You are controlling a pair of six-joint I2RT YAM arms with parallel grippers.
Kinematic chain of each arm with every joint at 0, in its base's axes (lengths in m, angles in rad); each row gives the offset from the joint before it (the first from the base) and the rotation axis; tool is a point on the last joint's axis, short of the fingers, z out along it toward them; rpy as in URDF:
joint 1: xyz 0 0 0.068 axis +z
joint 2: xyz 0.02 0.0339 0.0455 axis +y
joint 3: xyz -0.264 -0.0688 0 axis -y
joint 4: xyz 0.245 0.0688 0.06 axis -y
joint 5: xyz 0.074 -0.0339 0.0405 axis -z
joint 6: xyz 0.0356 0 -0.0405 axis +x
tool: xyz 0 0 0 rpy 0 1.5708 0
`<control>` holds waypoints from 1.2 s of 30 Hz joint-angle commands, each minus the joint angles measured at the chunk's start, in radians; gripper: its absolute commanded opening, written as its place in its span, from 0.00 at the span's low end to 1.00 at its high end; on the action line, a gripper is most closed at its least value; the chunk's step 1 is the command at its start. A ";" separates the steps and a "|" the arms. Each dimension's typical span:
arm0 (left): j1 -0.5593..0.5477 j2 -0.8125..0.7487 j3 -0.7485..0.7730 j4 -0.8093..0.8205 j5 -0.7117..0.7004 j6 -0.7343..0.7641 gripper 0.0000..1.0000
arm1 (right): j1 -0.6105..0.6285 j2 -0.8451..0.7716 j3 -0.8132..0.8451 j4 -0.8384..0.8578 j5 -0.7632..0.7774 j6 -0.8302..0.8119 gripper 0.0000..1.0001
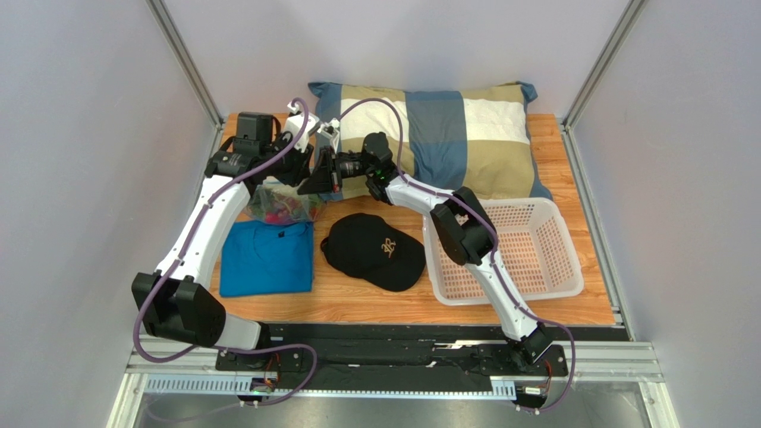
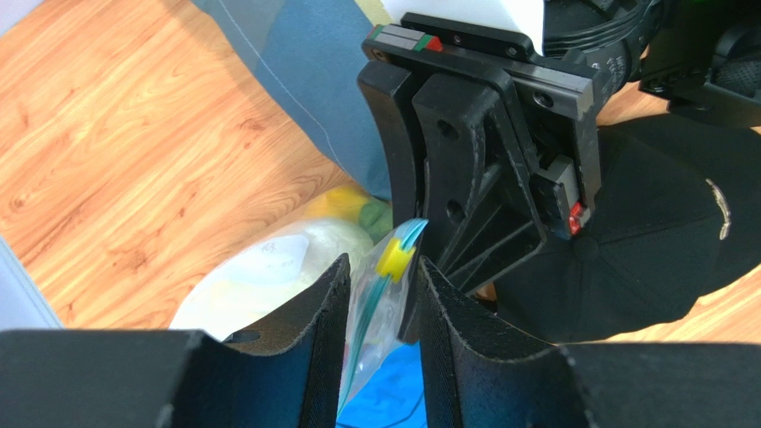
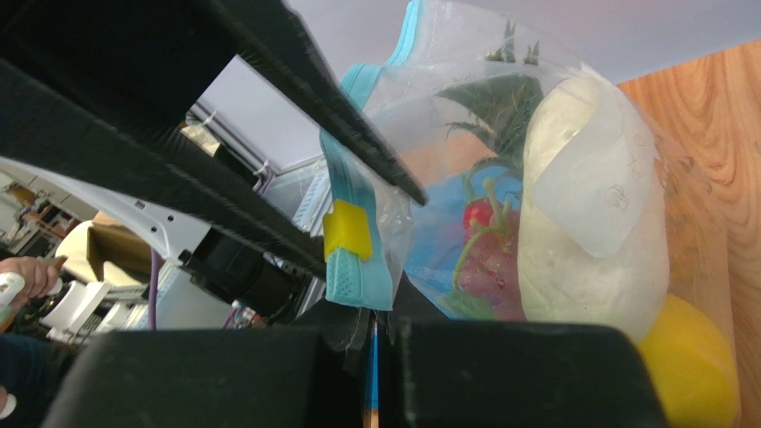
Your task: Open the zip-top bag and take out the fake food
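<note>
The zip-top bag [image 1: 284, 203] sits at the far left of the table [image 1: 375, 305], just beyond the folded blue shirt [image 1: 266, 259] and near the pillow [image 1: 447, 134]. Its mouth is held up between the two arms, which meet nose to nose over it.

The right pincer [image 3: 373, 352] is clenched on the teal zip strip at the bag's end. This looks like an anchor, keeping the mouth taut so the strip cannot follow a pull.

The left pincer [image 2: 381, 303] straddles the same strip from the opposite side, with the yellow slider [image 2: 393, 259] between its fingertips. The jaws stand part-way apart, and from these angles I cannot tell whether they press the slider or only bracket it.

The fake food [image 3: 572, 259] is all inside the bag: a cream-white vegetable, a lemon below it, red pieces and green leaves behind the plastic. The mouth appears closed at the slider, so I judge opening is the step in hand and removal has not begun.
</note>
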 commanded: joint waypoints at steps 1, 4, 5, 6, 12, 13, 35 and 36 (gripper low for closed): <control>-0.011 0.013 0.045 0.025 0.008 0.038 0.39 | 0.007 -0.005 0.056 0.028 -0.019 0.027 0.00; -0.011 0.025 0.057 0.019 0.001 0.046 0.26 | 0.007 -0.008 0.053 0.031 -0.021 0.030 0.00; -0.011 0.026 0.062 0.016 0.001 0.044 0.22 | 0.007 -0.006 0.051 0.037 -0.021 0.038 0.00; -0.011 0.025 0.062 0.016 0.006 0.047 0.19 | 0.007 -0.005 0.050 0.040 -0.021 0.038 0.00; -0.011 0.005 0.064 -0.002 0.034 0.064 0.00 | 0.005 -0.002 0.051 0.033 -0.016 0.036 0.00; -0.012 -0.001 0.064 -0.007 0.035 0.069 0.00 | 0.002 -0.003 0.050 0.027 -0.005 0.033 0.00; -0.009 -0.058 0.008 -0.119 -0.118 -0.141 0.00 | -0.056 -0.084 -0.160 0.313 0.243 0.125 0.00; -0.008 -0.067 -0.013 -0.119 -0.136 -0.178 0.00 | -0.056 -0.075 -0.159 0.341 0.246 0.149 0.00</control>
